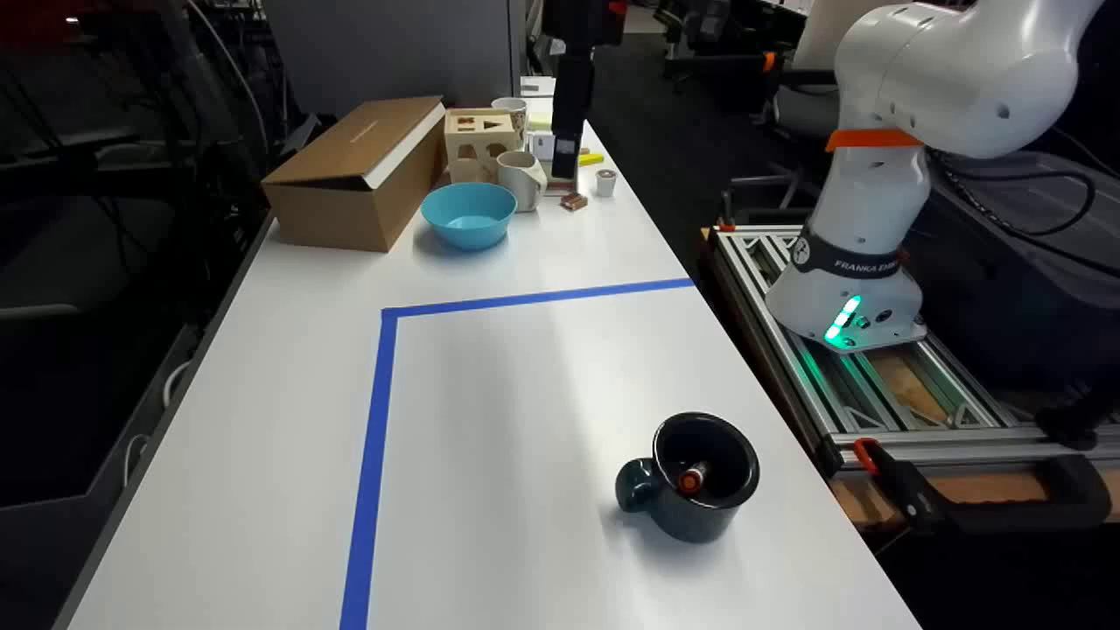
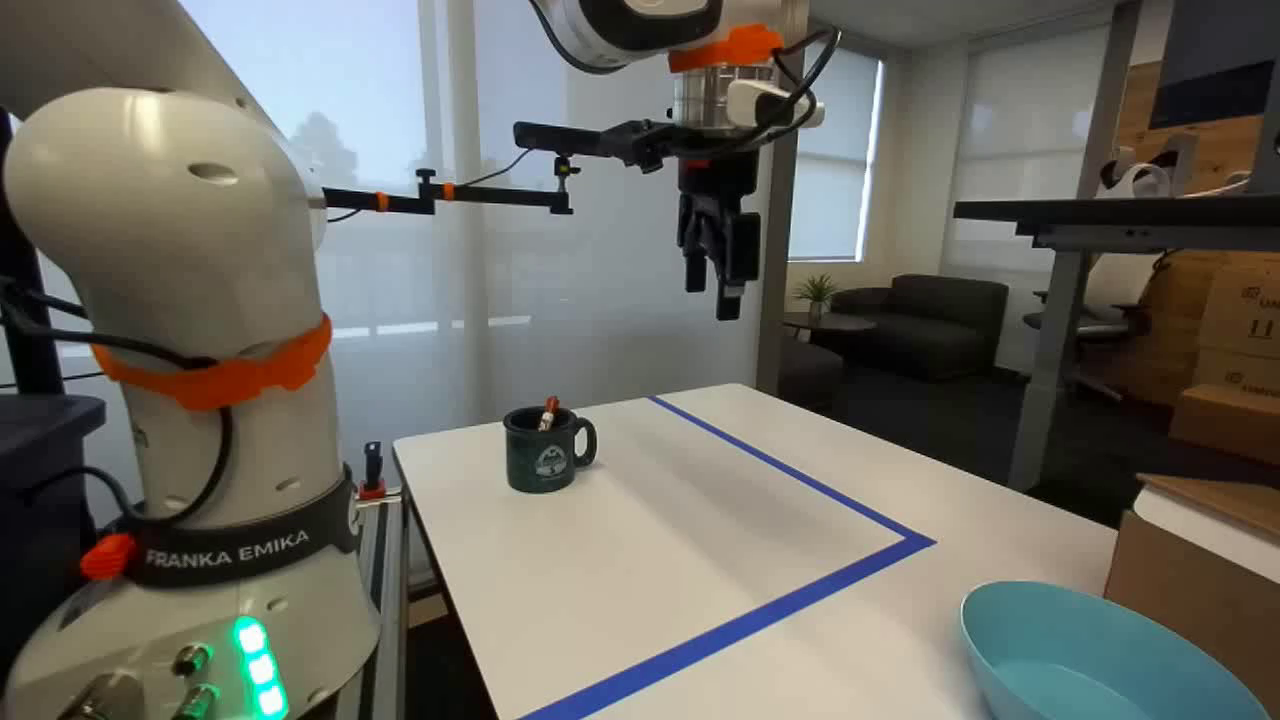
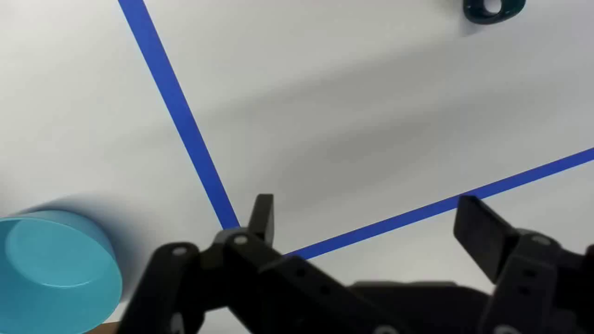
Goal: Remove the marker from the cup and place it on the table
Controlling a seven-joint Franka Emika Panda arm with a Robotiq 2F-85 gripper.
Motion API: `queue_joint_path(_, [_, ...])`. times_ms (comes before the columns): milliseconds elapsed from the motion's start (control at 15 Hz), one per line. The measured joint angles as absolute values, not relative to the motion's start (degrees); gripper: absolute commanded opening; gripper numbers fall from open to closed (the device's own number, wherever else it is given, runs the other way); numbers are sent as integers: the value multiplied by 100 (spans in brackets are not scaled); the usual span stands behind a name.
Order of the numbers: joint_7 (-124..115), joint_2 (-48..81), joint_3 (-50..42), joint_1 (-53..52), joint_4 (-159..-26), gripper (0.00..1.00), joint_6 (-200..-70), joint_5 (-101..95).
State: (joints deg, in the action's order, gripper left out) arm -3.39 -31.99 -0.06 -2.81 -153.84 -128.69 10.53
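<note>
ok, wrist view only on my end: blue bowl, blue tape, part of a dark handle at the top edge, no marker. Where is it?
Observer: The marker is inside the mug, its tip showing above the rim in an exterior view.
Operator: All I get is the handle. Is the mug upright or tipped over?
Observer: Upright on the table, seen in both exterior views.

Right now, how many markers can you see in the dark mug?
1: a reddish marker, tilted inside the mug. More could be hidden deeper inside.
</note>
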Motion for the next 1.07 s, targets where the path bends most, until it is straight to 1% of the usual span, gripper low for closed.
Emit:
queue_joint_path(667, [-327, -3176, 8, -279, -15379, 100, -12867, 997])
queue_joint_path(1067, [222, -2455, 447, -651, -14877, 100, -12932, 684])
